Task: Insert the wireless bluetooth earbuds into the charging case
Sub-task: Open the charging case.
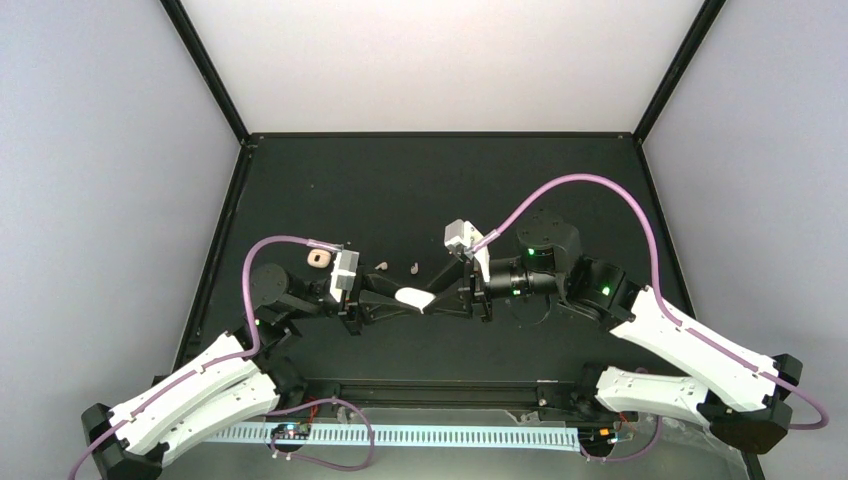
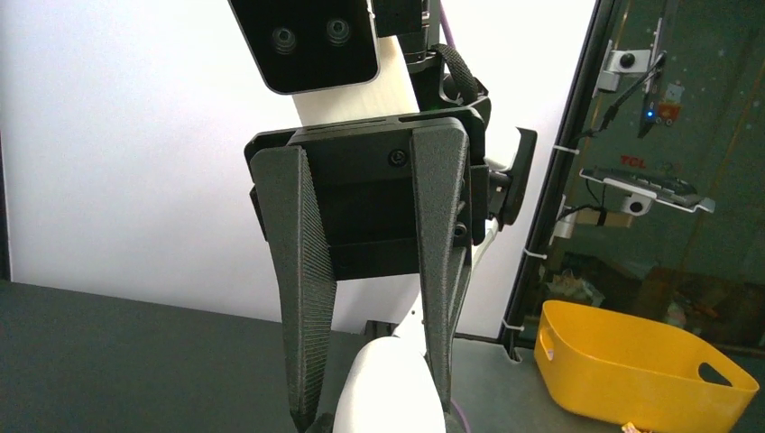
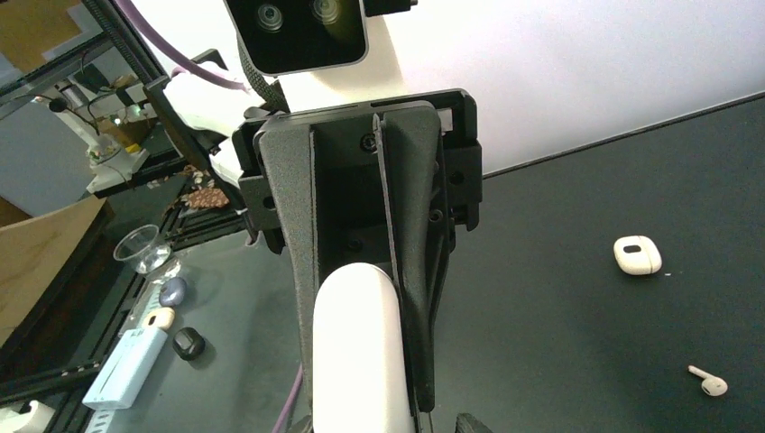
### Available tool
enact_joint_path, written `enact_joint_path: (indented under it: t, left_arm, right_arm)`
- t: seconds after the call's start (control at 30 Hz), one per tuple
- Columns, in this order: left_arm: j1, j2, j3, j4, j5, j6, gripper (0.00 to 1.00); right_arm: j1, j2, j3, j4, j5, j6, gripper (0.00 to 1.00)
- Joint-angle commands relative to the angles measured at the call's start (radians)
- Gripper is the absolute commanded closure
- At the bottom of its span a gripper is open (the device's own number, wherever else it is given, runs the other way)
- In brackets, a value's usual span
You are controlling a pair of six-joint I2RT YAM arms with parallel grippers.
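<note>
The white charging case [image 1: 413, 298] hangs above the table's middle, held from both ends. My left gripper [image 1: 392, 300] is shut on its left end, and in the left wrist view the case [image 2: 392, 388] sits between the fingertips of that gripper [image 2: 372, 417]. My right gripper [image 1: 440, 298] is shut on the right end; the case [image 3: 361, 352] fills the gap of that gripper [image 3: 368, 401]. Two pale earbuds [image 1: 383, 266] [image 1: 414, 267] lie on the black mat just behind the case. One white earbud [image 3: 710, 383] shows in the right wrist view.
A small beige case [image 1: 318, 258] [image 3: 637, 254] lies on the mat by the left wrist. A yellow bin [image 2: 631, 361] stands beyond the table's edge. A plastic cup [image 3: 140, 245] and small items sit off the table.
</note>
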Motion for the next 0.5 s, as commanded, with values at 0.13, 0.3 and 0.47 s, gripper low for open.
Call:
enact_joint_path:
  t: [0.13, 0.3, 0.47]
  left_arm:
    - [-0.002, -0.015, 0.032, 0.052, 0.010, -0.009, 0.98]
    - [-0.002, -0.011, 0.033, 0.057, 0.007, -0.014, 0.93]
    - [-0.002, -0.010, 0.032, 0.055, -0.002, -0.019, 0.78]
  right_arm:
    - [-0.004, -0.004, -0.019, 0.048, -0.036, 0.035, 0.69]
    - [-0.004, -0.005, -0.024, 0.068, -0.045, 0.044, 0.79]
    - [-0.004, -0.017, -0.036, 0.092, -0.043, 0.051, 0.84]
